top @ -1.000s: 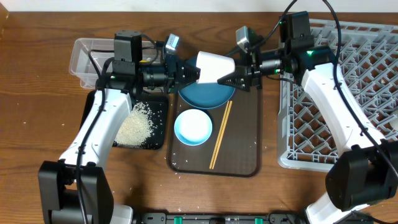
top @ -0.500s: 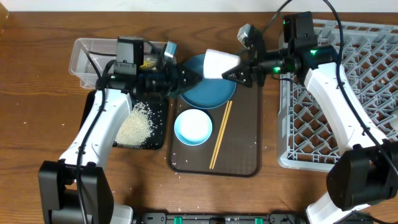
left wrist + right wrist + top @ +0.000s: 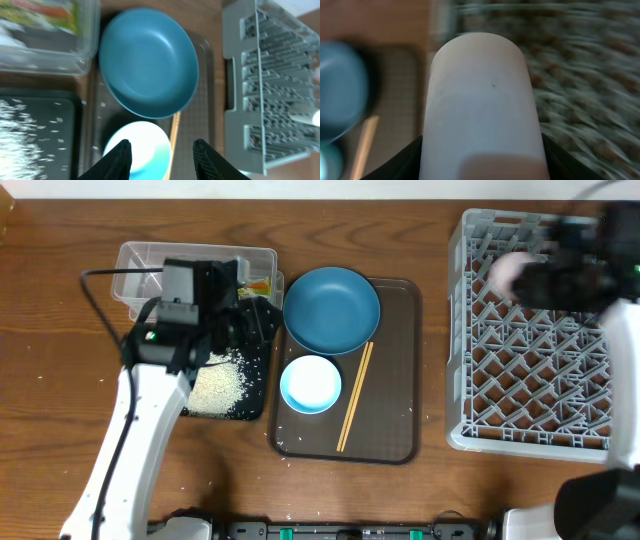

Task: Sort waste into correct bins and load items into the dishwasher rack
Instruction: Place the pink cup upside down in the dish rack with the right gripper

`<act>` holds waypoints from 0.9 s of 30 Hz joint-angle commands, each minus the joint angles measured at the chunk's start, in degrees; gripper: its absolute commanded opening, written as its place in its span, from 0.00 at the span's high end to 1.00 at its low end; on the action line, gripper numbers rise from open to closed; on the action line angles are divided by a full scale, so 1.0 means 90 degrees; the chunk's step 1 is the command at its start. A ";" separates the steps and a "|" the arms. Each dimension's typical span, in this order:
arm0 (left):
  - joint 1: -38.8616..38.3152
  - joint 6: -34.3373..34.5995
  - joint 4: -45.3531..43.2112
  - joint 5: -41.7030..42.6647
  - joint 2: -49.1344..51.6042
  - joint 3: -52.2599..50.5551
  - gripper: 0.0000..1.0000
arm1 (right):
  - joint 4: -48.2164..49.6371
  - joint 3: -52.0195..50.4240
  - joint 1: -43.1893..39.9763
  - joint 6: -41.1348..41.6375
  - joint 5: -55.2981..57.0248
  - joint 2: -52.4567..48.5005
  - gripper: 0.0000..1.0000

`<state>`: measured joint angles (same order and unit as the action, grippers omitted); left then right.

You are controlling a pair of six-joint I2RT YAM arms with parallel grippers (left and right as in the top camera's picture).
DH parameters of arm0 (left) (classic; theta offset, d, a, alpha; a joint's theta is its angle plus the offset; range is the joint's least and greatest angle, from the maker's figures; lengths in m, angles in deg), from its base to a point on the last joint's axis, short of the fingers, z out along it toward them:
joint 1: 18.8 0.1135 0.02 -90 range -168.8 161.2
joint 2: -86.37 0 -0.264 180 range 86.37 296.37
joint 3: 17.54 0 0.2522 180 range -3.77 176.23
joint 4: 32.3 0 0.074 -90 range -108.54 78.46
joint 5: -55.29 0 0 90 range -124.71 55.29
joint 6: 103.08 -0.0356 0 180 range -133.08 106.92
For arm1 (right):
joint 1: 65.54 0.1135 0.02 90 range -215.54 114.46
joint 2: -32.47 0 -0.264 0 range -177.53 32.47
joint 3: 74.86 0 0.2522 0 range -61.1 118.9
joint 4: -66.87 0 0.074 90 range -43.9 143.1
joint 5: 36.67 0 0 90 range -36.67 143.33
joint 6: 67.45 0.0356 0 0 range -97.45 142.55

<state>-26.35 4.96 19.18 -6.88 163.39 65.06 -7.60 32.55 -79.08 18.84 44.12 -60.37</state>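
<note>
My right gripper is shut on a small white cup and holds it above the grey dishwasher rack; in the overhead view the cup and gripper are blurred. My left gripper is open and empty, above the black tray; overhead it sits by the clear tub. The dark-blue bowl, light-blue bowl and chopsticks lie on the brown tray. The yellow-green wrapper is in the clear tub. Rice lies on the black tray.
The brown serving tray lies between the black tray and the rack, with a few rice grains on it. A white object lies in the rack's far side. The left arm's body covers part of the tub and black tray.
The left gripper let go of the white cup and drew back left. The right gripper carried the cup quickly to the right, from over the dark-blue bowl to over the rack.
</note>
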 commanded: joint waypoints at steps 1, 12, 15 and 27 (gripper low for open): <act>0.0027 -0.0192 0.0080 -0.0583 -0.0070 0.0044 0.57 | -0.0109 0.0073 -0.0542 0.0508 0.1039 -0.0087 0.99; 0.0027 -0.0189 0.0146 -0.0578 -0.0039 0.0044 0.57 | -0.0187 0.0073 -0.1778 0.0600 0.1683 -0.0962 0.99; 0.0027 -0.0192 0.0219 -0.0580 -0.0036 0.0044 0.57 | -0.0138 0.0070 -0.1965 0.0651 0.1664 -0.1110 0.99; 0.0027 -0.0189 0.0240 -0.0578 -0.0032 0.0039 0.57 | -0.0253 -0.0005 -0.2076 0.0741 0.1192 -0.1479 0.97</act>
<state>-26.35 4.42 21.14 -11.18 162.82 65.06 -9.37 32.77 -97.35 24.70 56.49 -72.72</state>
